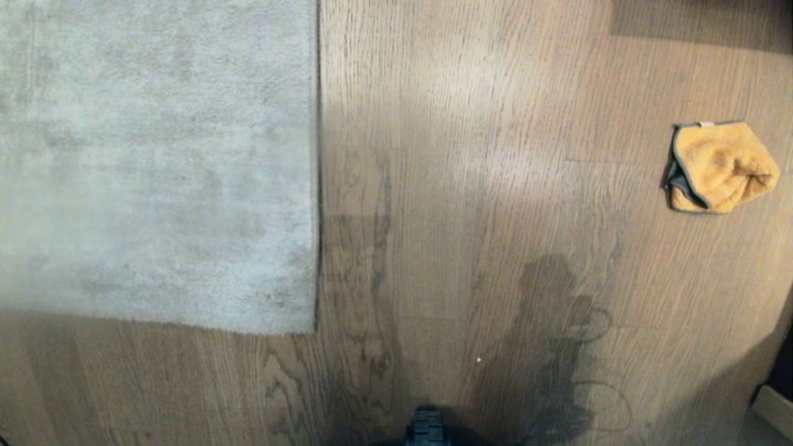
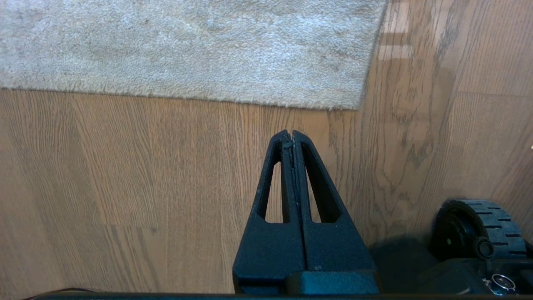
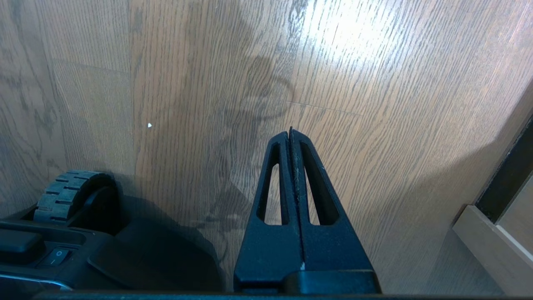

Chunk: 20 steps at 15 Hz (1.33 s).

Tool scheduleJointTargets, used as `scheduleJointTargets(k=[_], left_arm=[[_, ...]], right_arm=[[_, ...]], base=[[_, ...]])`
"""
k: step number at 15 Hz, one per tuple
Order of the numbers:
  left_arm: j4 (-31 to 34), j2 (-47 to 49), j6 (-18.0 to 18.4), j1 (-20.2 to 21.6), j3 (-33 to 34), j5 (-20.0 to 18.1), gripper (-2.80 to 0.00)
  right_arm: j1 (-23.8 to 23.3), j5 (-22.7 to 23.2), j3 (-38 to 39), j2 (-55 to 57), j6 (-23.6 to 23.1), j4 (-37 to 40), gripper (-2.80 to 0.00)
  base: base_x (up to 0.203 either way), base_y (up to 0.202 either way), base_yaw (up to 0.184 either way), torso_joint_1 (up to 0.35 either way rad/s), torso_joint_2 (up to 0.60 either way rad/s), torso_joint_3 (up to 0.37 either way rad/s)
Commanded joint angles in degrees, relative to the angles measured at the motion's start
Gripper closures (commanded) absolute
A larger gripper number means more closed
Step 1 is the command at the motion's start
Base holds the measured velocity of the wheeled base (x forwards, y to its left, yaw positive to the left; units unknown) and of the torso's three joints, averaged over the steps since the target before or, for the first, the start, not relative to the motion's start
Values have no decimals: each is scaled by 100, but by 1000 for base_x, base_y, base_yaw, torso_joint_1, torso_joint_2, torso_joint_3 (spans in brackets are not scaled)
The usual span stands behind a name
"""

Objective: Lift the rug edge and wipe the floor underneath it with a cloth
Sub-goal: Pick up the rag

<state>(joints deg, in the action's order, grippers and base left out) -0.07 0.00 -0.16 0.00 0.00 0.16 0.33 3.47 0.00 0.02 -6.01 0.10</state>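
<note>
From the head view we look down on the floor (image 1: pixel 471 186), light brown wood planks with dark grain lines, and neither of our arms shows there. The pale grey rug lies flat on our left side, and its straight rug edge (image 1: pixel 318 167) runs away from us, ending at a corner (image 1: pixel 313 328) close to our base. The cloth (image 1: pixel 718 167), mustard-orange with dark trim and a small white tag at its far edge, sits crumpled on the bare floor far to our right, well apart from the rug. Our front wheel (image 1: pixel 426 427) pokes in at the near edge of that view. Our left gripper (image 2: pixel 291 134) hangs above bare planks just short of the rug's near border (image 2: pixel 187 96), its fingers (image 2: pixel 278 183) pressed fully together and holding nothing. Our right gripper (image 3: pixel 290 132) hangs over bare floor as well, its fingers (image 3: pixel 277 183) likewise closed tight and empty, with a pale wooden piece of furniture (image 3: pixel 491 246) off to one side. Part of our dark base (image 3: pixel 62 250) shows beside it.
</note>
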Motion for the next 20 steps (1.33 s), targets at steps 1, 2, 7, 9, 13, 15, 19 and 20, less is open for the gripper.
scheduleJointTargets(k=[1, 2, 7, 9, 13, 15, 19, 20], left_arm=[[-1, 0, -2, 0, 0, 2, 0], [-1, 0, -2, 0, 0, 2, 0], [7, 0, -2, 0, 0, 2, 0], [-1, 0, -2, 0, 0, 2, 0], [-1, 0, -2, 0, 0, 2, 0], [-1, 0, -2, 0, 0, 2, 0], [-1, 0, -2, 0, 0, 2, 0], [5, 0, -2, 0, 0, 2, 0]], right_arm=[[2, 4, 0, -2, -5, -1, 0], [2, 4, 0, -2, -5, -1, 0], [2, 4, 0, -2, -5, -1, 0], [2, 6, 0, -2, -229, -1, 0], [2, 22, 0, -2, -252, 7, 0], [2, 21, 0, -2, -267, 7, 0], [2, 21, -246, 107, -359, 383, 0], [2, 35, -324, 265, -349, 422, 0]], base=[[0, 0, 0, 0, 0, 0], [0, 0, 0, 0, 0, 0], [0, 0, 0, 0, 0, 0], [0, 0, 0, 0, 0, 0], [0, 0, 0, 0, 0, 0], [0, 0, 0, 0, 0, 0], [0, 0, 0, 0, 0, 0], [0, 0, 0, 0, 0, 0]])
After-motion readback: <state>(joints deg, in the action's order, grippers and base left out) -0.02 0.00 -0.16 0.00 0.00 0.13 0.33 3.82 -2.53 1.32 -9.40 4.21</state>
